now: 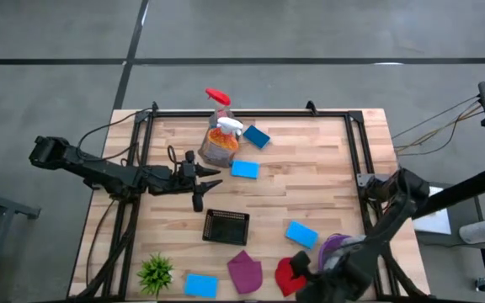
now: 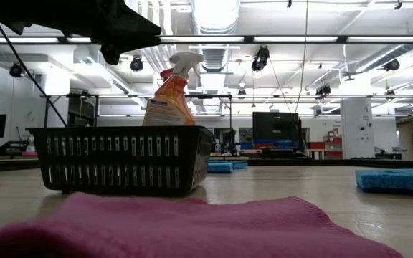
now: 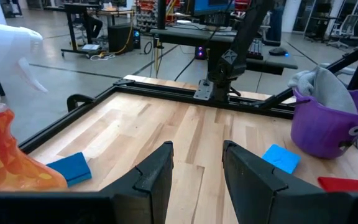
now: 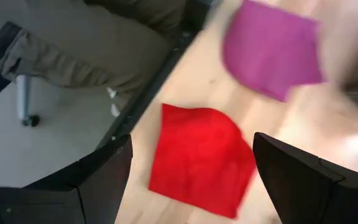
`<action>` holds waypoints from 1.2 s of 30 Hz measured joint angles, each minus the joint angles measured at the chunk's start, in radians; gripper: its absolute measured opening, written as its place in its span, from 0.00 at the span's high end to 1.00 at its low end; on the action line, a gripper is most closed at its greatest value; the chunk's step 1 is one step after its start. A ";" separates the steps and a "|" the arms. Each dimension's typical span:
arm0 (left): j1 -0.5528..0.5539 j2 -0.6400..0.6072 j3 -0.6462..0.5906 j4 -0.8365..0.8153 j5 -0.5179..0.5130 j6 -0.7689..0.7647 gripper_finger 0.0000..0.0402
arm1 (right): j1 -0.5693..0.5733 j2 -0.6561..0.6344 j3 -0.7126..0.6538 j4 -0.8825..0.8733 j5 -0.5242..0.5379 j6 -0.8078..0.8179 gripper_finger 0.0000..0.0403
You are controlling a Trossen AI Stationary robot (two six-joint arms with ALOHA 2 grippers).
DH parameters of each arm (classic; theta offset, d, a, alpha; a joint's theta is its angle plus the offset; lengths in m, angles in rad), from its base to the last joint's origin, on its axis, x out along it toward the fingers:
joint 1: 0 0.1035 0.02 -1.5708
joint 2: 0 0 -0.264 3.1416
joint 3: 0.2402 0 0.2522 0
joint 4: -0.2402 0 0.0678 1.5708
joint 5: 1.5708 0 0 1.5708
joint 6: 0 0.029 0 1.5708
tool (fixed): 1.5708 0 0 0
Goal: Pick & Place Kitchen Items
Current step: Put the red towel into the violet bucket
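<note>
Four blue sponges lie on the table: two near the bottles, one at the right, one at the front edge. Two spray bottles stand together at the back: an orange bottle and a clear bottle. A magenta cloth and a red cloth lie at the front. A grey cloth fills the purple bucket. The black basket looks empty. A green plant sits front left. The left gripper hovers mid-table, fingers apart, holding nothing. The right gripper hangs spread wide over the red cloth.

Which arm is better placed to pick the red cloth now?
The right. Its open gripper hovers directly above the red cloth, while the left gripper is farther away, beside the orange spray bottle.
</note>
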 joint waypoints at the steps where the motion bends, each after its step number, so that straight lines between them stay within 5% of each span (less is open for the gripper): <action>1: 0.000 0.000 0.000 0.000 0.000 0.001 0.64 | -0.009 0.014 0.000 0.013 -0.023 -0.011 0.18; 17: 0.000 0.000 0.000 0.000 -0.001 0.019 0.64 | -0.120 0.196 0.009 0.061 -0.220 -0.071 0.18; 28: 0.000 0.000 0.000 0.000 -0.016 0.019 0.64 | -0.125 0.240 0.005 0.062 -0.171 -0.079 0.19; 32: 0.000 0.000 0.000 0.000 -0.016 0.019 0.64 | -0.125 0.240 0.005 0.060 -0.161 -0.079 0.28; 36: 0.000 0.000 0.000 0.000 -0.016 0.019 0.64 | -0.125 0.240 0.005 0.049 -0.161 -0.079 0.49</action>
